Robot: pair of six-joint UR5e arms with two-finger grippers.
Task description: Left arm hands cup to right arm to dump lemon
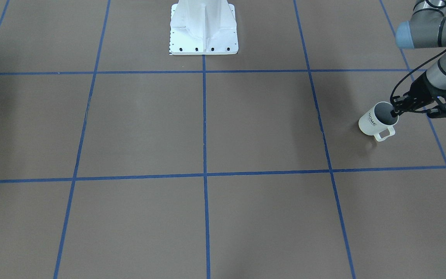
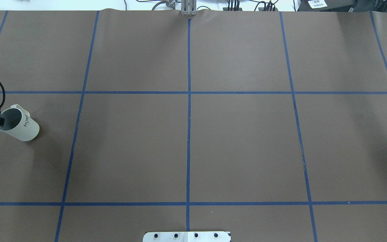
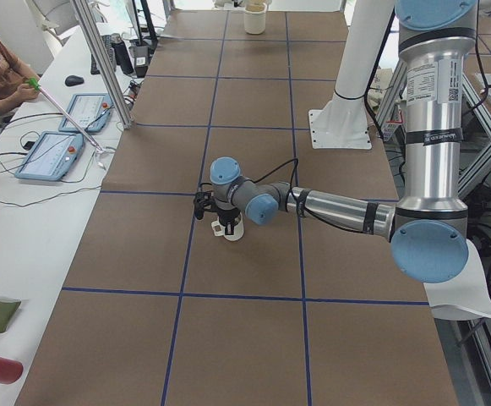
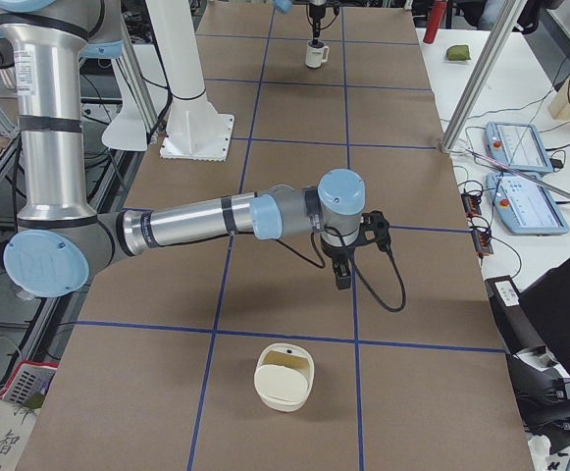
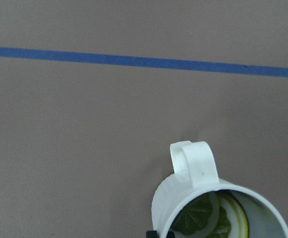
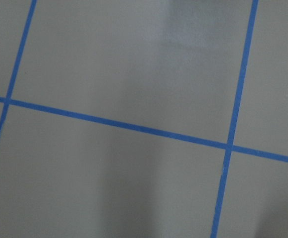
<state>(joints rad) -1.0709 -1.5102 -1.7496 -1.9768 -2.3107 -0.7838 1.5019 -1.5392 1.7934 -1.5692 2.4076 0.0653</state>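
the left gripper (image 1: pixel 394 113) is seen clamped on the rim of the cup (image 1: pixel 374 123), with one finger inside and one outside, on the side nearest the table's left end. the cup is kept roughly upright at that far-left end. whether it is resting on the table or raised just off it cannot be told. the lemon (image 5: pixel 215 218) is seen lying inside it. the handle (image 5: pixel 196 163) is turned away from the robot, so the wall toward the centre is unobstructed. the right gripper (image 4: pixel 342 273) is found well apart, toward the opposite end; whether its fingers are apart cannot be told. a long carry toward the centre is judged necessary.
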